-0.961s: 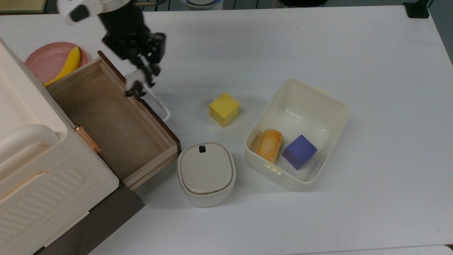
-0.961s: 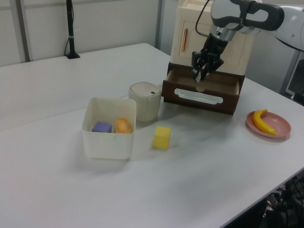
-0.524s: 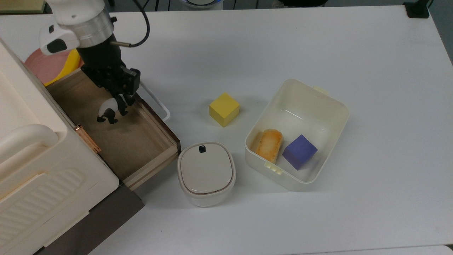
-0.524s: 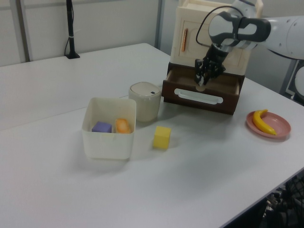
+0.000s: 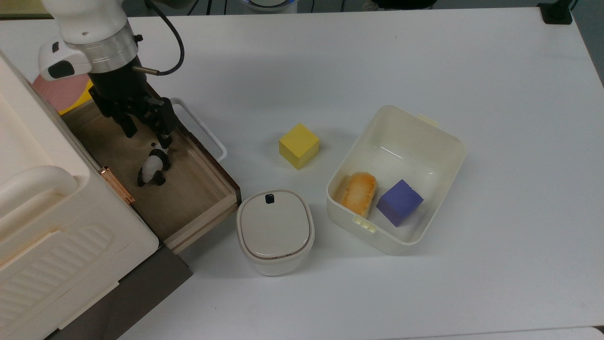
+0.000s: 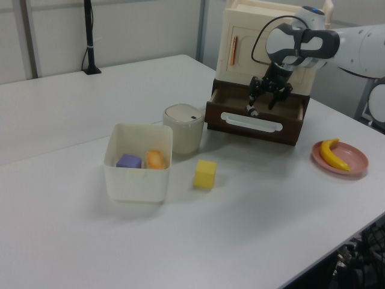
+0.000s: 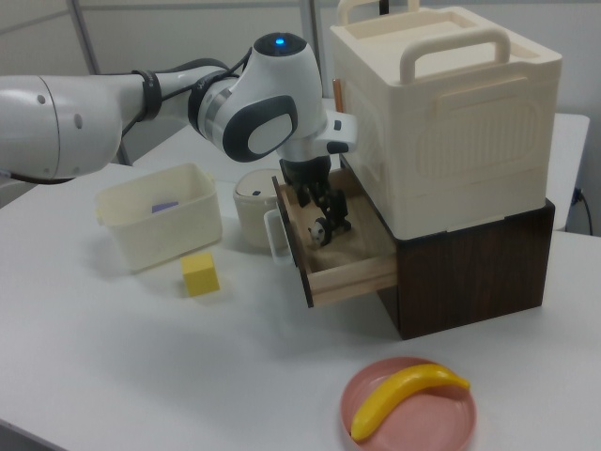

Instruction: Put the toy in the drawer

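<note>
The toy (image 5: 152,166), a tiny black-and-white panda, is still at the tip of one finger, above the wooden floor of the open drawer (image 5: 208,163), free of any grip. My gripper (image 5: 147,133) hangs just above it inside the drawer's opening, open, its two black fingers spread apart with nothing between them. In the right view the toy (image 7: 320,231) is above the drawer (image 7: 352,273) floor directly under the gripper (image 7: 325,209). In the left view the gripper (image 6: 263,104) sits behind the drawer's dark front panel (image 6: 252,129) with its white loop handle.
A yellow cube (image 5: 298,145) stands on the table to the top view's right of the drawer. A lidded white container (image 5: 275,231) is beside the drawer's corner. A cream bin (image 5: 414,237) holds a purple cube (image 5: 399,202) and bread (image 5: 359,193). A banana lies on a pink plate (image 7: 376,395).
The gripper moved from above the drawer's front panel to over its inside, lowered and opened. The toy is still at one fingertip, not yet on the drawer floor.
</note>
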